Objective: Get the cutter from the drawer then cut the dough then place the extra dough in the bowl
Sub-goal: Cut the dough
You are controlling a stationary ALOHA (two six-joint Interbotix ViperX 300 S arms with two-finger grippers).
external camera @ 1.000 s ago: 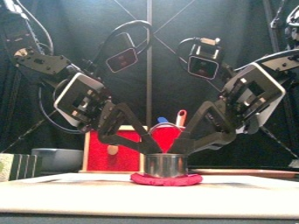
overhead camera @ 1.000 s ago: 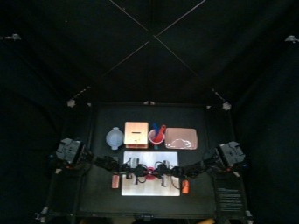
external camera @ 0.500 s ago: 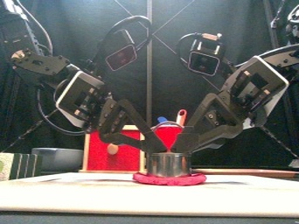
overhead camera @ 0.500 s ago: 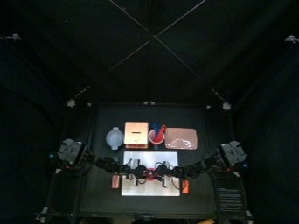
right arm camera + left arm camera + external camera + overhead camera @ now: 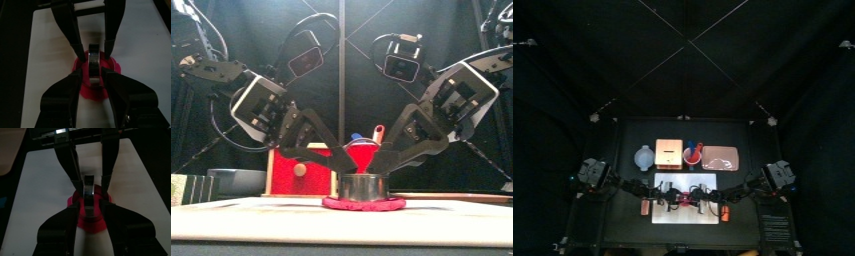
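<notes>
The round metal cutter (image 5: pixel 360 187) stands on the flat red dough disc (image 5: pixel 362 204), in the middle of the white cutting board (image 5: pixel 251 210). My left gripper (image 5: pixel 341 172) comes down from the left and my right gripper (image 5: pixel 385 170) from the right, and both are open around the cutter's rim from opposite sides. In the left wrist view the cutter (image 5: pixel 89 193) sits upright between my jaws over the dough (image 5: pixel 93 225). The right wrist view shows the same cutter (image 5: pixel 94 60) and dough (image 5: pixel 110 65). From above, both grippers meet over the board (image 5: pixel 660 180).
Behind the board stand the blue-grey bowl (image 5: pixel 643 157) at the left, the wooden box (image 5: pixel 669 152) with its red drawer front (image 5: pixel 298 170), the red cup (image 5: pixel 691 152) with toy knives, and the pink tray (image 5: pixel 722 158) at the right.
Both wrists have risen and tilted a little. The jaws stay at the cutter, which still stands on the dough; the dough has crept slightly right.
</notes>
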